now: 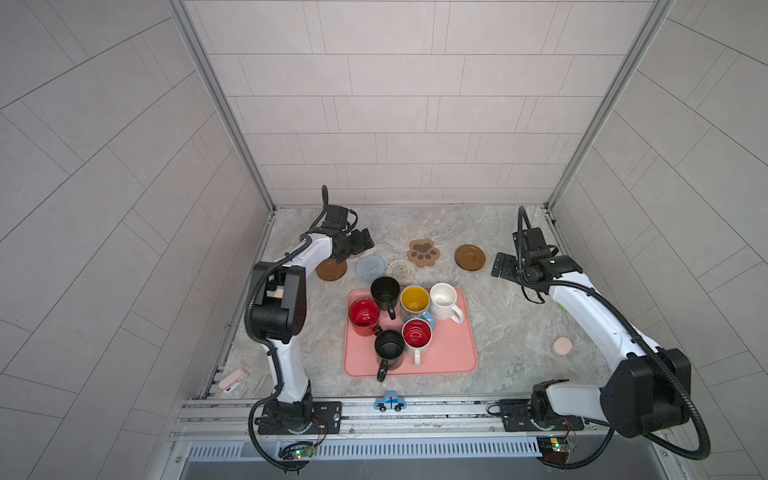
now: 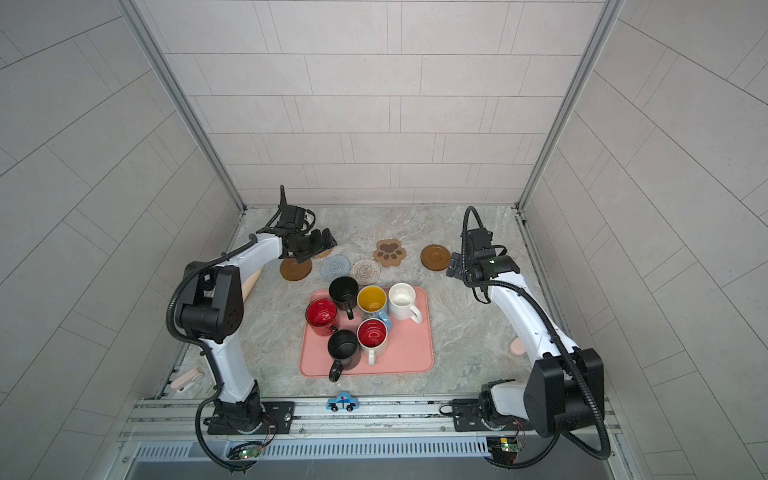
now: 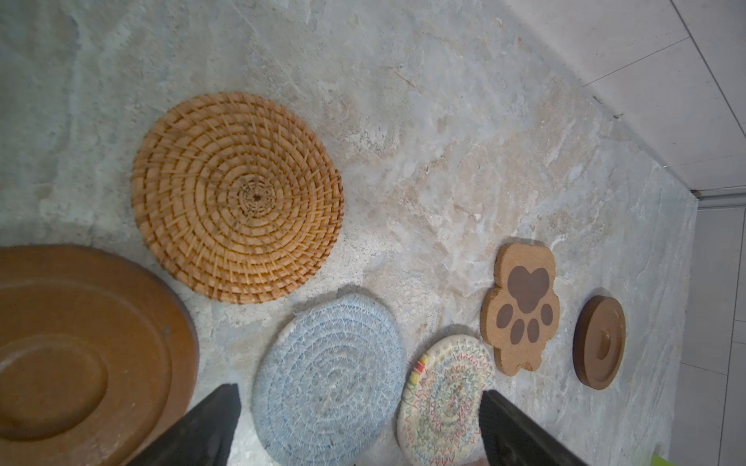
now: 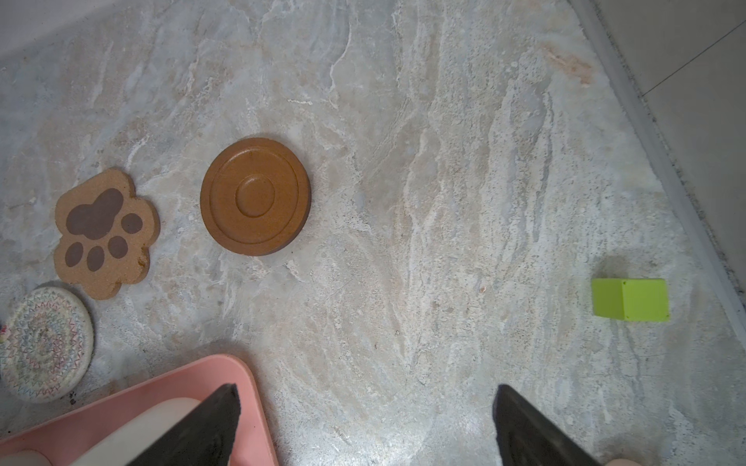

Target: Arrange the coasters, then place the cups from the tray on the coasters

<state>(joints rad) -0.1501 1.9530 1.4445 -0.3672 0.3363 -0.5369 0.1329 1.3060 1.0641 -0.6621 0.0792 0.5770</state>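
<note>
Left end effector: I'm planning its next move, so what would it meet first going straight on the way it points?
Likely the grey-blue crochet coaster, which the left wrist view shows framed by the open left end effector; depth is unclear.

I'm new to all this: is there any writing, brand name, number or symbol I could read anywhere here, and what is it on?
No words, brands or numbers can be read in any view.
paw-shaped coaster: a dark paw-print symbol, no lettering.
blue cup: a small mark on its outer wall, too small to read.
toy car: a tiny dark marking, too small to read.
</note>
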